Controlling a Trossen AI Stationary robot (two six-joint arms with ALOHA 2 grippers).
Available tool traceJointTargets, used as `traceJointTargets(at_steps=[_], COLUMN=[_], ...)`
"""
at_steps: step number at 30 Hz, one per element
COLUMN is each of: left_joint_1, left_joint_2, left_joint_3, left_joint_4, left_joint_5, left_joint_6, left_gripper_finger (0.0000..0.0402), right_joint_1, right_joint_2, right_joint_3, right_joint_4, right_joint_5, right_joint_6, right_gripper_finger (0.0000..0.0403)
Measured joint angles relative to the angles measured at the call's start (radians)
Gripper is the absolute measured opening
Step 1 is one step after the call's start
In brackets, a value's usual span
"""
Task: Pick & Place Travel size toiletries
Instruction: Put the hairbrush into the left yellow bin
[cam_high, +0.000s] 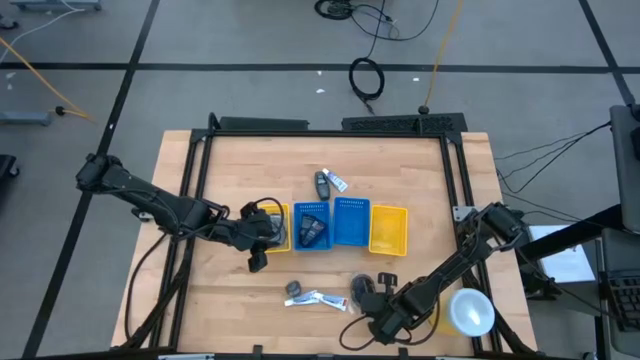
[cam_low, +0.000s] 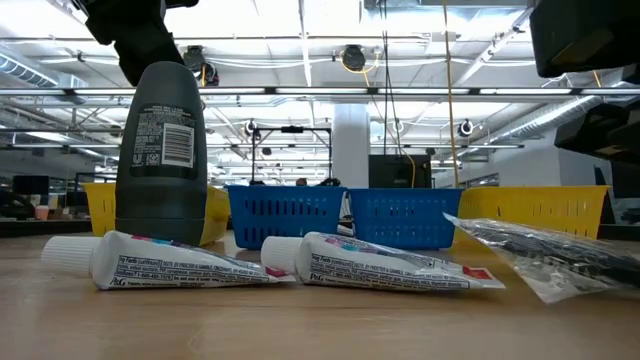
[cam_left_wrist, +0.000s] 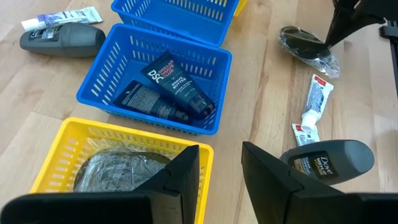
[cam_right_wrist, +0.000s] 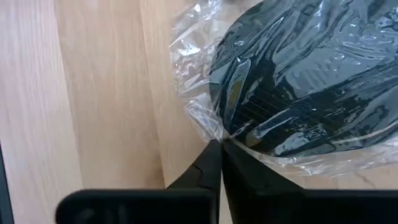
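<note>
My right jaws (cam_right_wrist: 219, 148) are low at the near edge of the counter (cam_high: 420, 180), fingers pressed together on the clear wrapper edge of a dark mesh pad (cam_right_wrist: 305, 81). The pad lies flat on the wood just past the fingertips; the high view puts it near the front, right of the tubes (cam_high: 362, 290).

My left jaws (cam_left_wrist: 221, 171) hang open above the near rim of the left yellow tray (cam_left_wrist: 59, 158), nothing between the fingers. That tray holds a grey wrapped mesh pad (cam_left_wrist: 118, 171).

The blue tray (cam_left_wrist: 99, 87) beside it holds two dark tubes (cam_left_wrist: 177, 84), lying side by side at a slant. A second blue tray (cam_high: 351, 222) and another yellow tray (cam_high: 389, 228) continue the row to the right.

At the front of the counter: a grey Dove deodorant (cam_low: 160, 150) standing upright, and two white toothpaste tubes (cam_low: 170, 262) lying flat, roughly end to end, just beside it.

Behind the tray row: another grey deodorant (cam_left_wrist: 62, 39) lying on its side, with a small white tube (cam_left_wrist: 62, 17) just beside it.

A large yellow-and-white cylinder (cam_high: 470, 312) sits at the front right corner, near my right arm.
</note>
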Motion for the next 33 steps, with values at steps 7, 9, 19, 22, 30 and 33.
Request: traceJointTargets(at_steps=[7,9,19,22,30,33], left_joint_1=[0.000,0.000,-0.001,-0.001,-0.001,-0.001], left_joint_2=[0.000,0.000,0.000,0.000,0.000,0.000], left_joint_3=[0.000,0.000,0.000,0.000,0.000,0.000], left_joint_4=[0.000,0.000,0.001,0.002,0.027,0.075], left_joint_5=[0.000,0.000,0.001,0.000,0.001,0.001], left_joint_6=[0.000,0.000,0.000,0.004,0.053,0.129], left_gripper_finger=[0.0122,0.0122,0.0122,0.0122,0.0122,0.0122], right_joint_1=[-0.003,-0.003,-0.004,-0.008,-0.042,-0.062], right_joint_2=[-0.067,-0.091,-0.228,-0.244,-0.331,-0.373], right_joint_3=[0.024,0.035,0.054,0.054,0.054,0.054], right_joint_4=[-0.024,-0.042,-0.008,-0.007,0.022,0.076], right_joint_5=[0.076,0.120,0.260,0.303,0.415,0.456], right_joint_6=[-0.053,-0.073,-0.180,-0.218,-0.325,-0.400], right_gripper_finger=[0.0000,0.0000,0.0000,0.0000,0.0000,0.0000])
